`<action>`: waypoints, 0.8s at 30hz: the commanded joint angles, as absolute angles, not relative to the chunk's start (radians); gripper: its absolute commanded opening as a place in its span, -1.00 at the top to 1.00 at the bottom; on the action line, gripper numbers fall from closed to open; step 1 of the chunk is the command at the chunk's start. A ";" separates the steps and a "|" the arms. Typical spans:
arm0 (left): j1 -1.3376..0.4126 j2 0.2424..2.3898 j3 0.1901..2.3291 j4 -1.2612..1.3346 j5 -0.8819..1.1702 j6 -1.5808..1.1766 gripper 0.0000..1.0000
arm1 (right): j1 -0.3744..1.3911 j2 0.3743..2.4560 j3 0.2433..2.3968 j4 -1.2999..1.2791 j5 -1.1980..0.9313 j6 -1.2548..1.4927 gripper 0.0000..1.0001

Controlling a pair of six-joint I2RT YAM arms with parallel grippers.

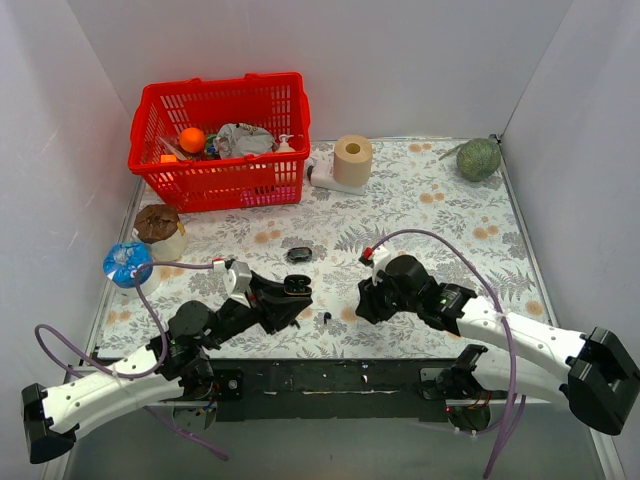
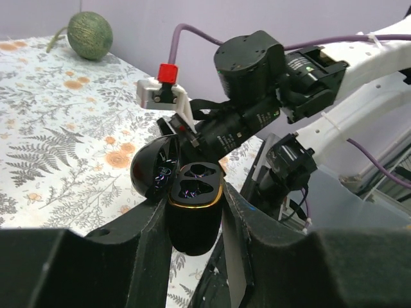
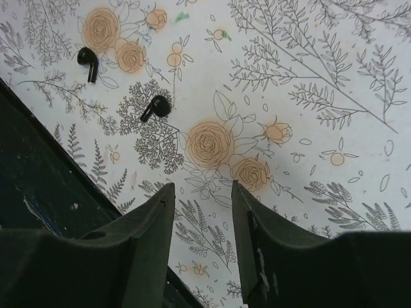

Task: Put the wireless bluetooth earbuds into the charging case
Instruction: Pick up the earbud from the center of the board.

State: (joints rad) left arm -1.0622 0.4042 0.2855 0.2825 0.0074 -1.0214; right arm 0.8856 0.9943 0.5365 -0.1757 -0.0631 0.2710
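Earbuds (image 3: 156,106) lie loose on the flower-patterned desk (image 1: 450,240), two of them in the right wrist view: one just beyond the fingertips and to their left, the other (image 3: 88,61) farther left, apart from the first, both resting on their sides near the desk's dark near edge. The right end effector (image 3: 202,189) hangs over the desk with its fingers spread and nothing between them. In the top view it sits right of centre near the front edge (image 1: 362,303), and one bud (image 1: 327,318) shows as a small dark speck just to its left. The left end effector (image 2: 194,192) is clamped on the charging case (image 2: 192,221), a glossy black shell with a gold rim, held off the desk with its lid hinged open to the left and its two sockets facing the camera. Seen from above, the case (image 1: 296,284) is left of the loose bud. A second small black case (image 1: 298,254) rests on the desk farther back. A red basket (image 1: 215,185) stands at the far left, a paper roll (image 1: 352,158) beside it, and a green melon (image 1: 479,158) in the far right corner.
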 commanded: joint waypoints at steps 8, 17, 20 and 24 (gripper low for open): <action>-1.062 0.210 0.268 0.201 0.012 -1.011 1.00 | 1.000 1.146 0.520 0.084 -0.095 0.298 0.22; -1.062 0.135 0.262 0.143 -0.054 -1.019 1.00 | 1.009 1.282 0.609 0.077 -0.015 0.489 -0.08; -1.062 0.138 0.267 0.140 -0.071 -1.011 1.00 | 1.011 1.348 0.652 0.058 -0.005 0.546 -0.08; -1.062 0.147 0.278 0.132 -0.074 -1.006 1.00 | 1.034 1.442 0.733 0.029 0.049 0.569 -0.07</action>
State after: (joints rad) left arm -1.0622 0.1413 0.2680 0.1501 -0.0475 -1.0187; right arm 1.0111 1.3819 0.6453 0.0292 -0.0151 0.5003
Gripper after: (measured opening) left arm 0.305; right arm 0.536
